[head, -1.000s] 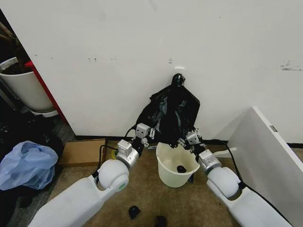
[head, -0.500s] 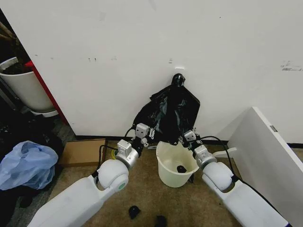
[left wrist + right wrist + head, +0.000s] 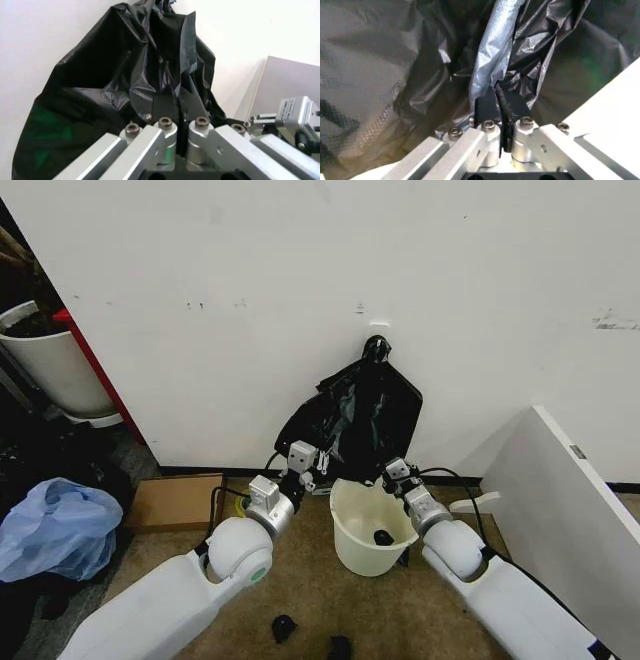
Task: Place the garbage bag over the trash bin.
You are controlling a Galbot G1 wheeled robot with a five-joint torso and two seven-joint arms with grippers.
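Both grippers — pinching garbage bag

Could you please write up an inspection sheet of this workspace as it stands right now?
Surface: brown floor against a white wall.
Job's things: black garbage bag hangs against the wall above the white trash bin; not yet over the rim. A small dark object lies inside the bin.
Clutter: light blue plastic bag, cardboard box, two small dark items on the floor.
Grippers: left gripper shut on the bag's lower edge; right gripper likewise.
Cables: black cables run along both forearms.
Surroundings: larger white tub, white panel.
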